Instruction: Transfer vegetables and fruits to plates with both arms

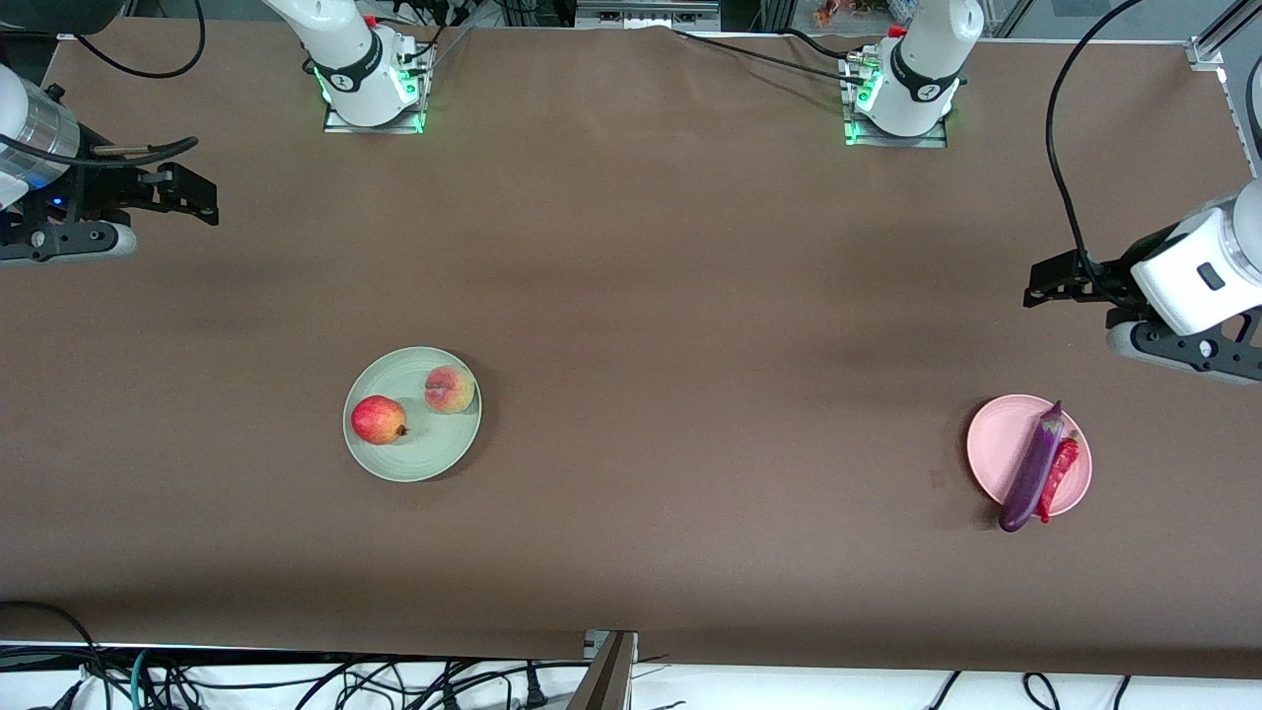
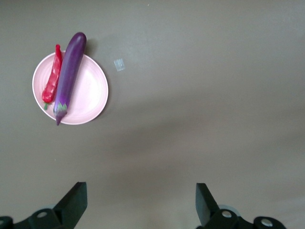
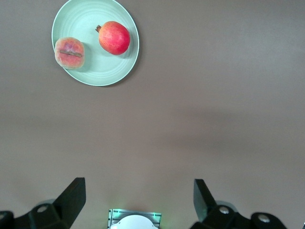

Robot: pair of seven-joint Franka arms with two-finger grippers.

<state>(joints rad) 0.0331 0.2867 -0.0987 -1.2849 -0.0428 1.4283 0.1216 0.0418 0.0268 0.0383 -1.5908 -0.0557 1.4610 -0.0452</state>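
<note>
Currently listed: purple eggplant [image 1: 1031,465] and red chili [image 1: 1059,477] side by side on the pink plate [image 1: 996,446], pomegranate [image 1: 379,419] and peach [image 1: 449,389] on the green plate [image 1: 414,454], left hand [image 1: 1045,281] and right hand [image 1: 187,197] both released, empty, over bare brown tabletop [image 1: 690,296].

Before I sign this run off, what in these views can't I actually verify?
- Chili pepper: partly hidden by the eggplant in the front view.
- Small clear scrap beside that plate: too small to identify.
- Left gripper and right gripper: arms cut by the front view's edges.
</note>
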